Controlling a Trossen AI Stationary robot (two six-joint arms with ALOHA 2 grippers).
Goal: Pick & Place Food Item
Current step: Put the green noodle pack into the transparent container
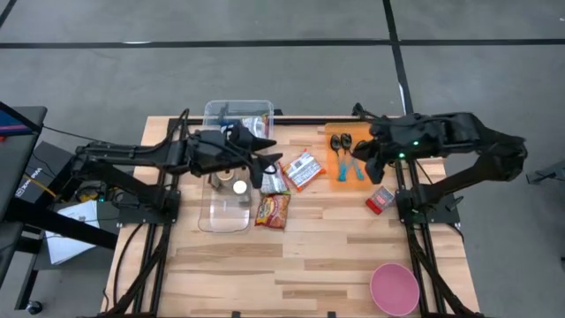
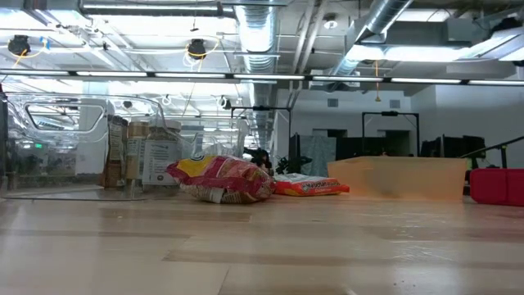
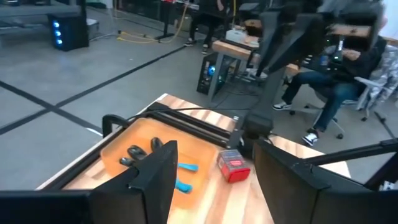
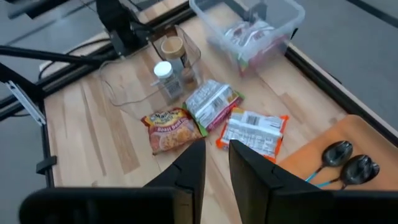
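High view, left gripper (image 1: 272, 164): poised over the desk (image 1: 309, 265) between a clear tray (image 1: 221, 216) holding two jars (image 1: 231, 184) and the loose food packets, jaws parted, nothing between them.
High view, food: a red-and-yellow snack bag (image 1: 273, 210) lies just right of the clear tray; a silver packet (image 1: 274, 182) and an orange-edged packet (image 1: 303, 170) sit near it.
High view, right gripper (image 1: 360, 165): above an orange tray (image 1: 340, 177) with spoons (image 1: 342, 144); red box (image 1: 380, 200) and pink bowl (image 1: 394, 289) lie apart.
Low view: the snack bag (image 2: 221, 179) rests on the desk beside the jars (image 2: 151, 156).
Left wrist view: jaws spread, empty; orange tray (image 3: 118, 152) and red box (image 3: 234, 167) beyond.
Right wrist view: jaws nearly closed on nothing; a clear bin (image 4: 249, 28) holds packets.
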